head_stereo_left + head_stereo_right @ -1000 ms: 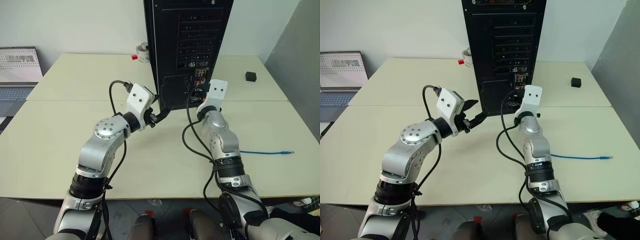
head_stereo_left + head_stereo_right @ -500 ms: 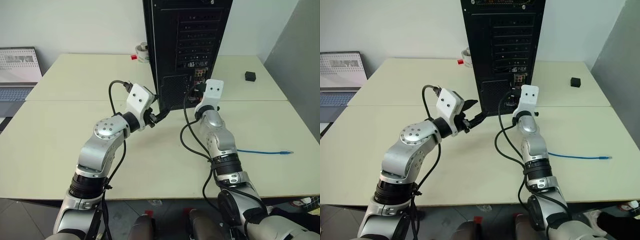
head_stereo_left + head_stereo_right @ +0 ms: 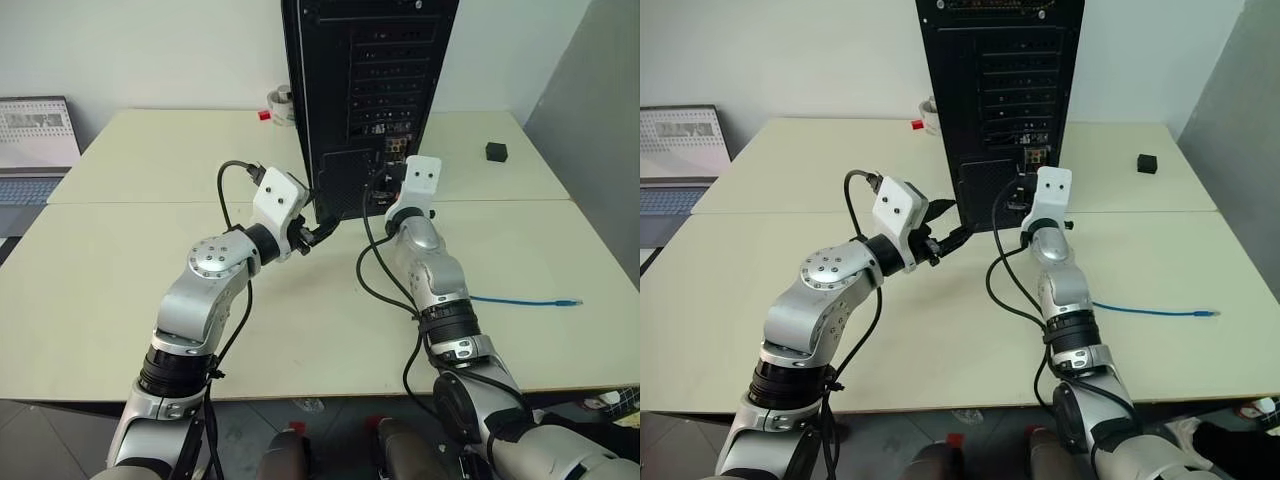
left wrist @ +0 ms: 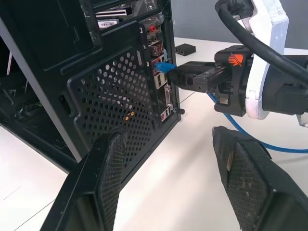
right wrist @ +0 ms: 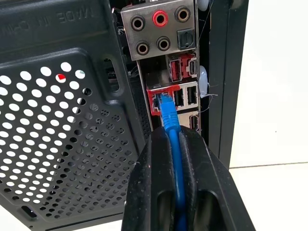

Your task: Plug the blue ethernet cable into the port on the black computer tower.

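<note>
Right wrist view: you see the blue ethernet cable (image 5: pixel 169 120) pinched just behind its plug, and the plug's tip sits at the mouth of the red-framed port (image 5: pixel 161 99) on the rear panel; whether it is fully seated, you cannot tell.
Cable run: on the table the rest of the cord trails off to your right, and its far plug (image 3: pixel 571 301) lies flat near the table's right edge.
Right gripper (image 5: pixel 174 139): its two black fingers are pressed together on the cable, pointing level at the connector panel.
Black computer tower (image 3: pixel 370 90): it stands upright at the middle of the far half of the table (image 3: pixel 120 280), rear face toward you, with slot covers above, the mesh vent grille (image 4: pixel 120 110) low down and the connector panel beside the grille.
Connector panel: above the port you find round audio jacks (image 5: pixel 160 19) and red sockets.
Left gripper (image 4: pixel 168 187): its fingers stand apart and hold nothing, aimed at the grille from your left, just short of the case.
Surroundings: a small black cube (image 3: pixel 496 151) sits well apart on the far right, a roll of tape (image 3: pixel 282 99) behind the tower on the left, a laptop (image 3: pixel 36 135) off the left edge.
</note>
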